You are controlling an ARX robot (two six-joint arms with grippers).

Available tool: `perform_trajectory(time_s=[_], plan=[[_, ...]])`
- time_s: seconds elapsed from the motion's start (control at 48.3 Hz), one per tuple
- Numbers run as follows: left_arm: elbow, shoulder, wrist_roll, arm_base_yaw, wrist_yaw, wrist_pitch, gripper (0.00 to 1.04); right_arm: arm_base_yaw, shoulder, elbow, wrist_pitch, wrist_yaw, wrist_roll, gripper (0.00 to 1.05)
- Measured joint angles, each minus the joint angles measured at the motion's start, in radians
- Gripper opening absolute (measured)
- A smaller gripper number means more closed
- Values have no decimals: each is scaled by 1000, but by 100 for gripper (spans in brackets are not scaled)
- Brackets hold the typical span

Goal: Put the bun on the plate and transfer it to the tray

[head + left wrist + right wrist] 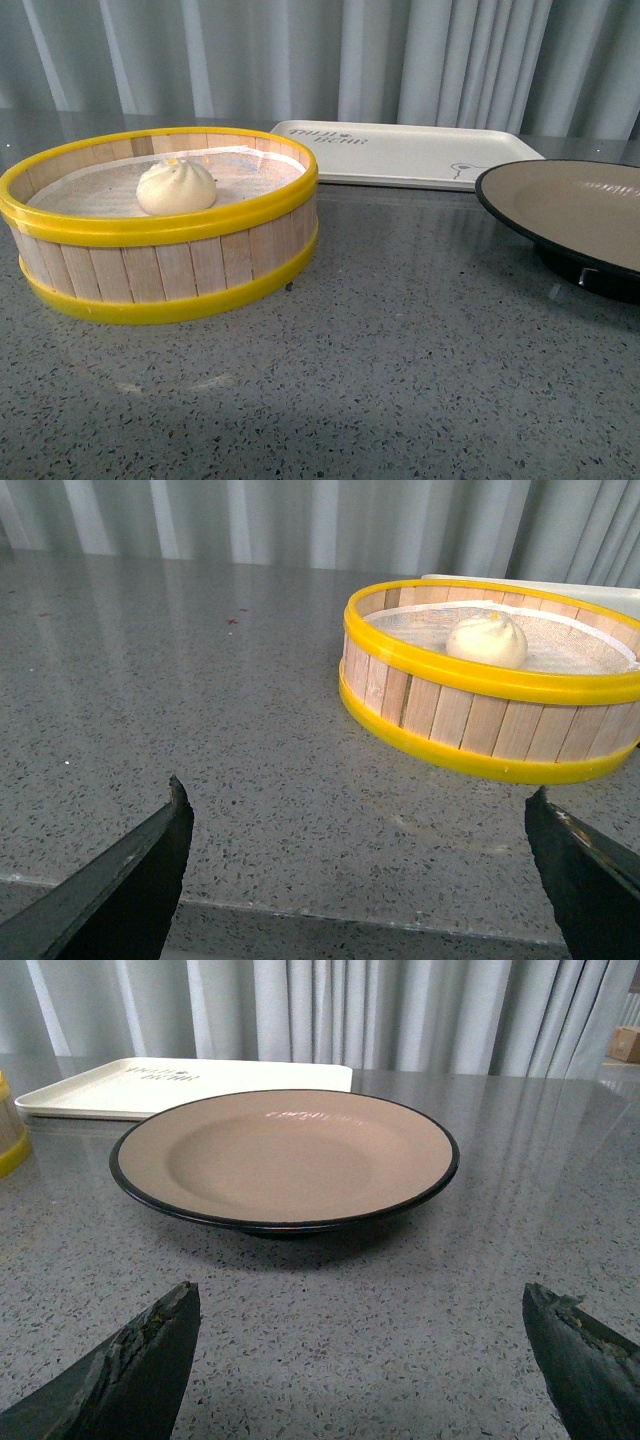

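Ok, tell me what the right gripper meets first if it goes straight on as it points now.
Probably the plate: its near rim lies ahead of the right gripper, only bare table between. Depth is unclear.

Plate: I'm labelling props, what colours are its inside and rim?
The plate is beige-tan inside with a black rim; right wrist view shows it best.

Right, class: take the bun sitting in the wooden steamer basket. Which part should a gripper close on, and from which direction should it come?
Grip the bun across its rounded sides, just below the pleated top, coming straight down from above. The steamer basket walls it in all round, so a sideways approach looks blocked. The domed shape probably gives the fingers two opposite curved flanks to close on.
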Motion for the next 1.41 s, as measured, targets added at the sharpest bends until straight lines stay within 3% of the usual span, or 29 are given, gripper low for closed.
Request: perform_trajectory(time_s=[1.098, 1.14, 1.16, 1.202, 1.264, 1.409], plan=[[0, 0, 0, 0, 0, 0, 98, 0, 0, 0, 0, 0, 0, 96], [6, 21, -44, -18, -55, -19, 98, 0, 0, 0, 0, 0, 0, 96], [9, 55, -108, -21, -111, -8, 98, 0, 0, 0, 0, 0, 0, 96], [16, 126, -178, -13, -111, 48, 98, 0, 0, 0, 0, 0, 0, 96], [31, 263, -289, 23, -42, 200, 98, 0, 0, 0, 0, -1, 0, 96], [102, 497, -363, 97, 93, 496, 98, 0, -1, 0, 0, 0, 0, 96]])
